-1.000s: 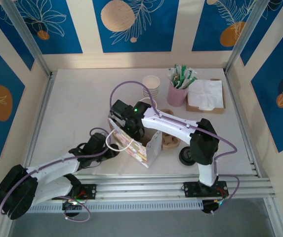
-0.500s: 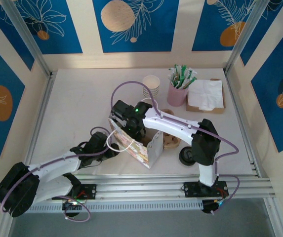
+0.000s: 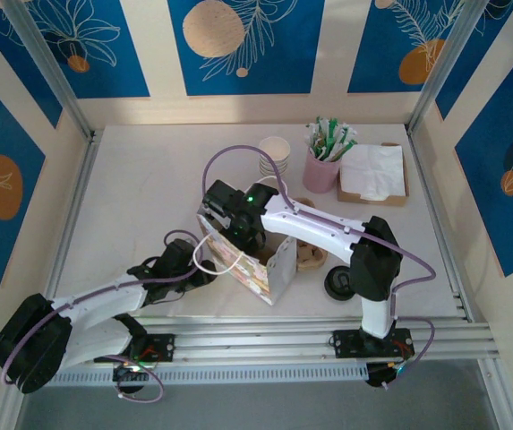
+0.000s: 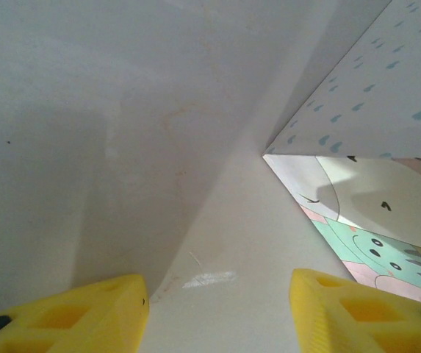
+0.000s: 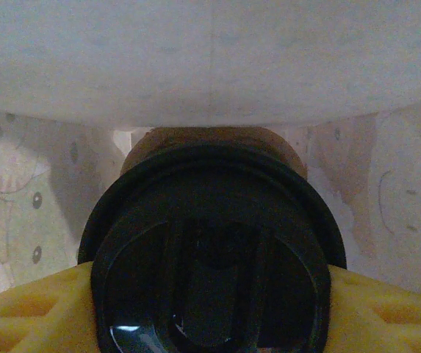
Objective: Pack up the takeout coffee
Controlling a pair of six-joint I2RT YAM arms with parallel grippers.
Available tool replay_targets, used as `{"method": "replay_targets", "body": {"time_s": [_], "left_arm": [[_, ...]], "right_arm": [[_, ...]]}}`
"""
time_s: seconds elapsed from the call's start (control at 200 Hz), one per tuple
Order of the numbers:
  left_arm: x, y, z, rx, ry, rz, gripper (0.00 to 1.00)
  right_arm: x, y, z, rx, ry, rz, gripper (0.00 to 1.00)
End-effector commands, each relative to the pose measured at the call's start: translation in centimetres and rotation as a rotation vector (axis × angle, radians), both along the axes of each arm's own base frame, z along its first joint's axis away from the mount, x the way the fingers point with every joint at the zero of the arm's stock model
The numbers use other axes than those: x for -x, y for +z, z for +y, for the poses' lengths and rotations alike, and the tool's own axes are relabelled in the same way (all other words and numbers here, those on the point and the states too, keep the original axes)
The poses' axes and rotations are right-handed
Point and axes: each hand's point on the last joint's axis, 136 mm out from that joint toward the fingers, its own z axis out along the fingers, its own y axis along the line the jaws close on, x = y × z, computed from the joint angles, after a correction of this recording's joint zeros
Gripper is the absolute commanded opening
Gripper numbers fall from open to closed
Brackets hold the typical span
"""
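Nearly done, we judge: right end effector [image 5: 210, 309] pinches the takeout coffee [image 5: 210, 243] inside the bag [image 3: 254, 271], release remaining; left end effector [image 4: 217, 309] spread.

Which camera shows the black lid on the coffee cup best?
The right wrist camera: the takeout coffee sits large and close, its lid facing us, between the yellow fingers. From the top camera, the right gripper reaching into the bag covers it. The left wrist camera faces the bag's outer corner.
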Motion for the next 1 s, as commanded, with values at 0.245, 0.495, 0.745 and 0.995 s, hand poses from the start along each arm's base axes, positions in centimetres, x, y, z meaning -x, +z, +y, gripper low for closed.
{"method": "replay_targets", "body": {"time_s": [0.245,0.495,0.745,0.995], "left_arm": [[-0.7,0.0,0.7,-0.053,0.023,-0.027,0.56],[-0.7,0.0,0.8,-0.061,0.021,-0.026,0.56],[-0.6,0.0,0.9,-0.068,0.019,-0.026,0.56],[-0.6,0.0,0.9,-0.071,0.019,-0.026,0.56]], "right_arm": [[0.2,2.5,-1.0,-0.036,-0.030,-0.023,0.77],[0.4,4.4,-0.7,-0.101,-0.035,-0.030,0.81],[0.2,7.2,-1.0,-0.135,-0.063,-0.072,0.81],[0.6,10.9,-1.1,-0.220,-0.082,-0.107,0.80]]}}
